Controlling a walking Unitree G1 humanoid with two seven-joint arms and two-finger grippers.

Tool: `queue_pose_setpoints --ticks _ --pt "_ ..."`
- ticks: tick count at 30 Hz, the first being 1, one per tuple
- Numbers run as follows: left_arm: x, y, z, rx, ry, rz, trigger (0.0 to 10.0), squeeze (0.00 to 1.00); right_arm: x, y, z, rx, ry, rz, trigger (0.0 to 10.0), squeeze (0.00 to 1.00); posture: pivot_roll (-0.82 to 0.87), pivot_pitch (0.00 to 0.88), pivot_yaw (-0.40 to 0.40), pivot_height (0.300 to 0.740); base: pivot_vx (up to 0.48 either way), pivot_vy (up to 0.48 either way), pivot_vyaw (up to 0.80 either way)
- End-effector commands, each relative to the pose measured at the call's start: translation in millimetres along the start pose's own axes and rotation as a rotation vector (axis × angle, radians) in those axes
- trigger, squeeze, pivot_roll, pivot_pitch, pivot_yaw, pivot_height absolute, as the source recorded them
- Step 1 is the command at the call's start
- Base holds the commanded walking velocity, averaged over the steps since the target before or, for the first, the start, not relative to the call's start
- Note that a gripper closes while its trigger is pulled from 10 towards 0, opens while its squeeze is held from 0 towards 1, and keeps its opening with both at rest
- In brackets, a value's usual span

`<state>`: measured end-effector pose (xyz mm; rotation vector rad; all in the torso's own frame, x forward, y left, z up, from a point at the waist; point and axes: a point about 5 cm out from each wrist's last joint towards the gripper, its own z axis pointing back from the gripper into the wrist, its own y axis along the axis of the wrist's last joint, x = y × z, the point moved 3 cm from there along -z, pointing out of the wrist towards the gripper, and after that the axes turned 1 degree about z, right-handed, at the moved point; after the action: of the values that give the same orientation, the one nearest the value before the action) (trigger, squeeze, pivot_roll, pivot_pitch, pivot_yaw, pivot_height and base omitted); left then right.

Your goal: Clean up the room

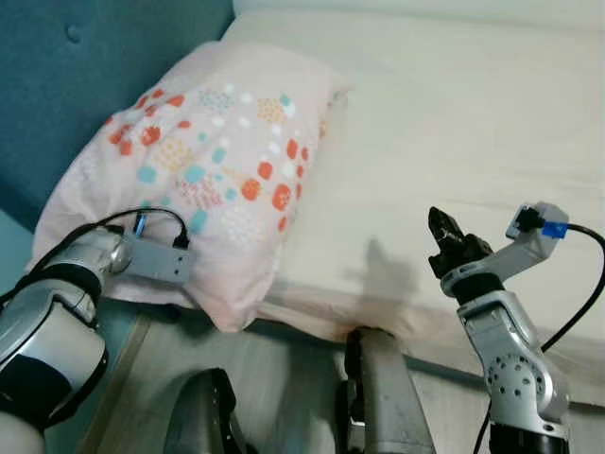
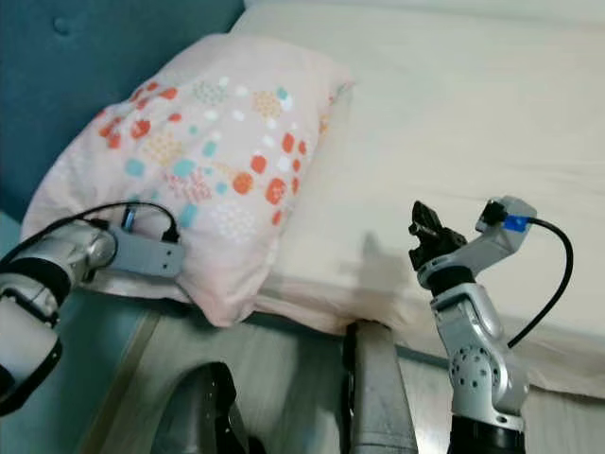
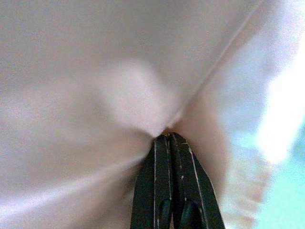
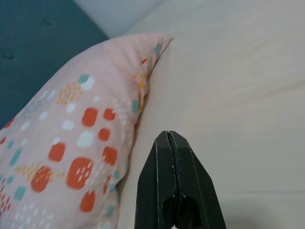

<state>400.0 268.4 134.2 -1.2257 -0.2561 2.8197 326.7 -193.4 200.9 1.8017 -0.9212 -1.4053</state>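
Pillow [image 1: 213, 170] lay at the head-end corner of the bed [image 1: 454, 123], against the teal padded headboard [image 1: 85, 85], its lower corner overhanging the bed's near edge. The left gripper [image 3: 167, 138] had its jaws pressed together on a fold of the pillowcase at that overhanging edge, evidently to drag or straighten the pillow. The case was soft, pale pink fabric printed with orange, teal and white spots, and it puckered at the pinch. The right gripper [image 2: 427, 227] hovered over the smooth cream sheet near the bed's near edge, jaws pressed together on nothing.
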Motion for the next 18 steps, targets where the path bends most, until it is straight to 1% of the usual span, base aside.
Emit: queue_pose_setpoints --ticks 1,2,3,4,5,6,7,8,9,10,11,12,14,15,16,17,18 --pt "26.2 -6.3 0.0 0.056 -0.164 0.135 10.0 0.00 -0.6 -6.9 -2.3 -0.022 0.009 0.006 10.0 0.00 -0.12 0.260 0.072 0.451 0.000 0.000 0.00" --pt "26.2 -6.3 0.0 0.056 -0.164 0.135 10.0 0.00 -0.6 -6.9 -2.3 -0.022 0.009 0.006 10.0 0.00 -0.12 0.260 0.072 0.451 0.000 0.000 0.00" --pt "35.0 0.7 2.8 0.135 -0.273 0.188 10.0 0.00 -2.0 -7.7 -4.8 -0.027 0.016 0.009 10.0 0.00 -0.12 0.253 0.069 0.451 0.000 0.000 0.00" --pt "42.1 8.5 8.6 0.231 -0.393 0.221 10.0 0.00 -2.9 -7.6 -7.7 -0.029 0.022 0.013 10.0 0.00 -0.12 0.242 0.064 0.451 0.000 0.000 0.00" --pt "45.5 12.7 13.3 0.290 -0.464 0.229 10.0 0.00 -3.1 -7.2 -9.3 -0.030 0.025 0.015 10.0 0.00 -0.12 0.242 0.064 0.451 0.000 0.000 0.00" --pt "45.5 12.7 13.3 0.290 -0.464 0.229 10.0 0.00 -3.1 -7.2 -9.3 -0.030 0.025 0.015 10.0 0.00 -0.12 0.242 0.064 0.451 0.000 0.000 0.00" --pt "45.7 14.2 18.6 0.348 -0.508 0.252 10.0 0.00 -2.7 -6.3 -11.8 -0.028 0.029 0.016 10.0 0.00 -0.12 0.228 0.062 0.451 0.000 0.000 0.00" --pt "45.7 14.2 18.6 0.348 -0.508 0.252 10.0 0.00 -2.7 -6.3 -11.8 -0.028 0.029 0.016 10.0 0.00 -0.12 0.228 0.062 0.451 0.000 0.000 0.00" --pt "45.1 17.2 23.6 0.415 -0.533 0.256 10.0 0.00 -2.3 -5.1 -14.3 -0.025 0.033 0.017 10.0 0.00 -0.11 0.218 0.062 0.451 0.000 0.000 0.00" --pt "45.1 17.2 23.6 0.415 -0.533 0.256 10.0 0.00 -2.3 -5.1 -14.3 -0.025 0.033 0.017 10.0 0.00 -0.11 0.218 0.062 0.451 0.000 0.000 0.00" --pt "43.8 20.6 31.6 0.504 -0.560 0.280 10.0 0.00 -2.5 -3.9 -16.5 -0.023 0.039 0.022 10.0 0.00 -0.11 0.211 0.060 0.451 0.000 0.000 0.00" --pt "38.7 27.0 42.5 0.611 -0.561 0.303 10.0 0.00 -2.1 -3.5 -19.2 -0.022 0.043 0.025 10.0 0.00 -0.11 0.192 0.058 0.451 0.000 0.000 0.00" --pt "38.7 27.0 42.5 0.611 -0.561 0.303 10.0 0.00 -2.1 -3.5 -19.2 -0.022 0.043 0.025 10.0 0.00 -0.11 0.192 0.058 0.451 0.000 0.000 0.00" --pt "30.6 35.9 54.1 0.725 -0.539 0.340 10.0 0.00 -4.2 -2.0 -20.5 -0.010 0.068 0.017 10.0 0.00 -0.10 0.184 0.056 0.451 0.000 0.000 0.00" --pt "6.5 47.4 71.0 0.909 -0.427 0.458 10.0 0.00 -7.3 -1.6 -22.3 -0.005 0.092 0.023 10.0 0.00 -0.09 0.167 0.055 0.456 0.000 0.000 0.00" --pt "6.5 47.4 71.0 0.909 -0.427 0.458 10.0 0.00 -7.3 -1.6 -22.3 -0.005 0.092 0.023 10.0 0.00 -0.09 0.167 0.055 0.456 0.000 0.000 0.00" --pt "-9.9 51.7 83.1 1.028 -0.347 0.539 10.0 0.00 -9.3 -1.7 -23.5 -0.003 0.107 0.027 10.0 0.00 -0.09 0.164 0.054 0.460 0.000 0.000 0.00"
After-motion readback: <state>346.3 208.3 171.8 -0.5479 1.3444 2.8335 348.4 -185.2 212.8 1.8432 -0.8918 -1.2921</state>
